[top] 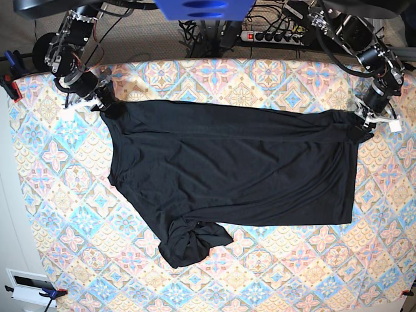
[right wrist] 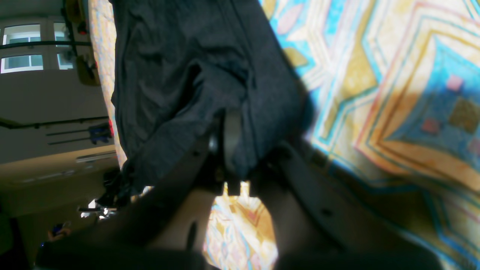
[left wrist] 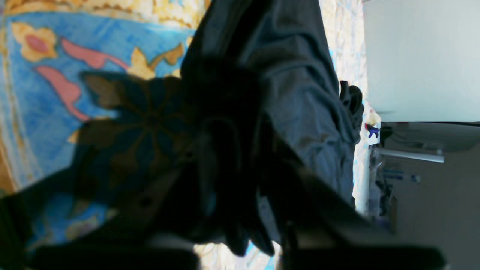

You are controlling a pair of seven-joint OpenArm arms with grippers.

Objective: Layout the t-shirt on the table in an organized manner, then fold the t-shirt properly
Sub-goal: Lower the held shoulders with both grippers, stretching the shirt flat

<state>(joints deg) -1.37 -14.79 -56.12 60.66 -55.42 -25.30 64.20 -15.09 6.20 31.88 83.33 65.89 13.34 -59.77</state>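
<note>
The tabletop (top: 58, 214) fills most of the base view, covered by a cloth of blue, pink and cream diamond floral tiles. Spread across its middle lies the t-shirt (top: 234, 172), plain black, stretched wide from left to right with its far edge pulled into a fairly straight line. Its right side lies flat and squared, while the near-left part narrows and ends in a bunched, twisted lump of fabric near the front of the tabletop.

At the far left corner of the t-shirt, the right gripper (top: 107, 104) is raised above the cloth; in the right wrist view its jaws are pressed together on a fold of the dark fabric (right wrist: 228, 142), with the shirt running away from it across the patterned cloth.

At the far right corner, the left gripper (top: 364, 127) meets the shirt's edge, where the fabric gathers into small creases. In the left wrist view the gripper (left wrist: 225, 157) is dark and blurred, and black fabric is bunched around its tips; it appears closed on the t-shirt, though the jaws themselves are hard to make out.
</note>
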